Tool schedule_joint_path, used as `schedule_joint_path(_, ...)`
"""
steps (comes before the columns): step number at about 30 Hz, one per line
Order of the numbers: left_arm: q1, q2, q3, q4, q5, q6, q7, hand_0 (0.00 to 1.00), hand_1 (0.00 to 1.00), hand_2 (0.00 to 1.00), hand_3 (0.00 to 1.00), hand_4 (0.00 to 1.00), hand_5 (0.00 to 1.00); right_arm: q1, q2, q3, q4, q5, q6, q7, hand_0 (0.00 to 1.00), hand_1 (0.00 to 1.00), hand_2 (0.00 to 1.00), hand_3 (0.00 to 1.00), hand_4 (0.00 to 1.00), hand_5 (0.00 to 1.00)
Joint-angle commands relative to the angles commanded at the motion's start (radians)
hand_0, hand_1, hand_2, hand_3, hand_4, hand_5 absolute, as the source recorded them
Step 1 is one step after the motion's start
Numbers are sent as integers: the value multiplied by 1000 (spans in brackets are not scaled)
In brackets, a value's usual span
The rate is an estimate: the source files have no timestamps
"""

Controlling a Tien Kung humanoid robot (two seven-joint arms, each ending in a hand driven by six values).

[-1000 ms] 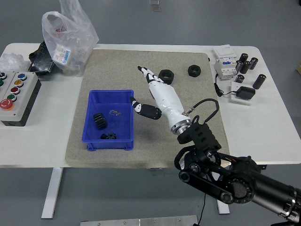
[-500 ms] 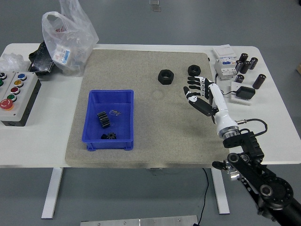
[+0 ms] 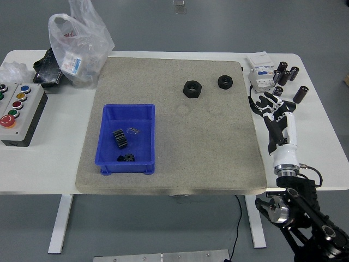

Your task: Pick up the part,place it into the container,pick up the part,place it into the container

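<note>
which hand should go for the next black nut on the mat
Right, most likely. The right hand is the only one in view, open and empty at the mat's right edge, nearest the smaller nut; the larger nut lies further left. The left arm isn't visible.

At the table's left edge we see a grey control box [image 3: 20, 113] with coloured push-buttons. Behind it stands a clear plastic bag [image 3: 78, 41], just beside a black object [image 3: 47, 70]. At far right, black cylindrical capacitors [image 3: 287, 73] stand beside a white circuit breaker [image 3: 260, 72].
</note>
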Motion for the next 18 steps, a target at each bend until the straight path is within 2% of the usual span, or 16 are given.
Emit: schedule_joint_path(18,-18,-17,39,0,-12,-6,-27,615,585,560,617,554,378,6,-3,-29,-9,21,3,4,669,714,739,791,770,397)
